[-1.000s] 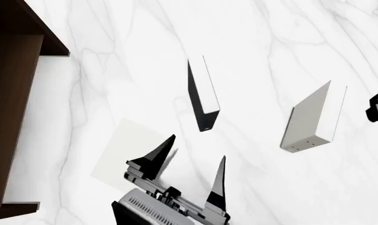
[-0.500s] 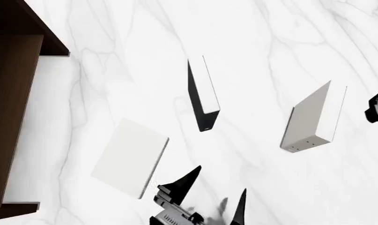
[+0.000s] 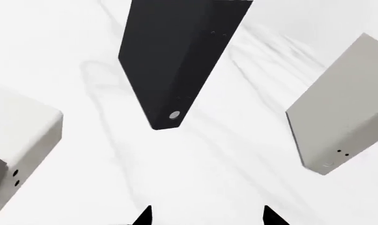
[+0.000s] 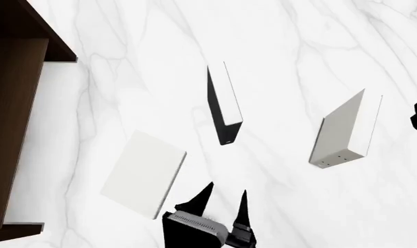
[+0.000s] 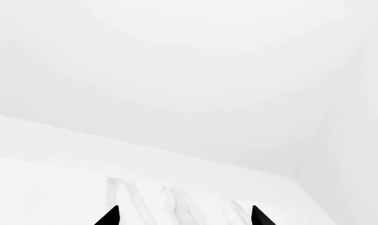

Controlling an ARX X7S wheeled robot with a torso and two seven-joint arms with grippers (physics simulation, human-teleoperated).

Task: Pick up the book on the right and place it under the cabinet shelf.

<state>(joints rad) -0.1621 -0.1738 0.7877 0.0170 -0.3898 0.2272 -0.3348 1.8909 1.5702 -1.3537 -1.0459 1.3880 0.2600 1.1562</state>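
book lying flat on table, lower left of head view, just beside left gripper, not held. Jaws apart, empty. Looks stiff, fairly heavy, slick cover; pinch across long edge. Cabinet far left. Right gripper jaws apart, nothing between.

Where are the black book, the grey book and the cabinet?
black book (image 4: 225,111): head view, white page edge.
grey book (image 4: 340,130): head view, grey cover.
cabinet (image 4: 12,93): head view, dark brown top.
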